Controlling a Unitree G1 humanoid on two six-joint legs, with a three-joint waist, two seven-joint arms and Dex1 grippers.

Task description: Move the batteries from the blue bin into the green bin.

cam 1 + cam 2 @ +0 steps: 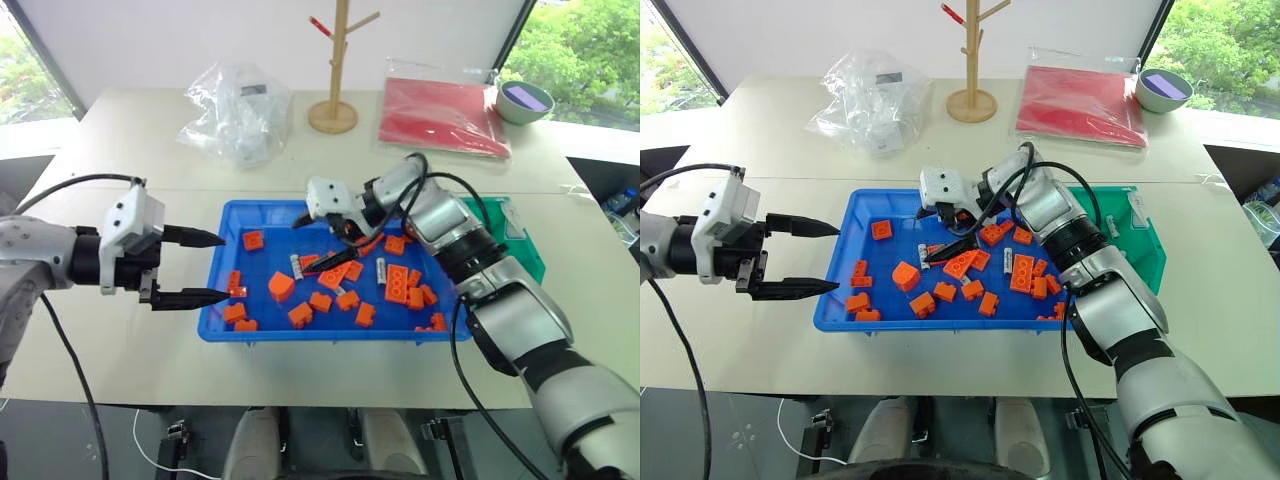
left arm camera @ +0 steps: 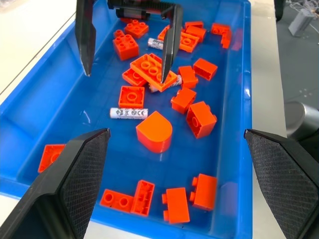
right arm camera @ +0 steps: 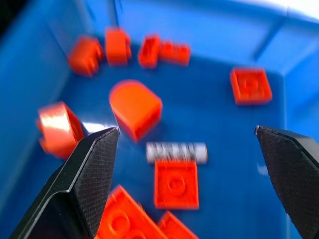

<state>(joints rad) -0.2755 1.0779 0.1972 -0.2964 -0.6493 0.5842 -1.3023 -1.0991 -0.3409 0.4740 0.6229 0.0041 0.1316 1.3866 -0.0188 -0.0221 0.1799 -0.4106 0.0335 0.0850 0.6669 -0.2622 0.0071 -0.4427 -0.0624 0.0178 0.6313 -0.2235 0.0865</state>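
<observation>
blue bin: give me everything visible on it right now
The blue bin is a large, shallow rectangular tray of glossy bright-blue plastic with a rolled rim. It sits flat on the pale table, beside the green bin. Scattered orange bricks and batteries lie inside. The open right gripper hangs over its middle.

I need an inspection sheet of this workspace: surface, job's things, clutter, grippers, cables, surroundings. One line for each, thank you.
Surface: pale table, two tops joined by a seam.
Job's things: blue bin holds orange bricks and batteries; green bin beside it on the robot's right, partly hidden by the right arm.
Clutter: clear plastic bag, wooden peg stand, red folder, grey bowl, all at the far side.
Grippers: left gripper open at the blue bin's left rim; right gripper open over the bricks, holding nothing.
Cables: black cables along both arms.
Surroundings: windows with green trees.
</observation>
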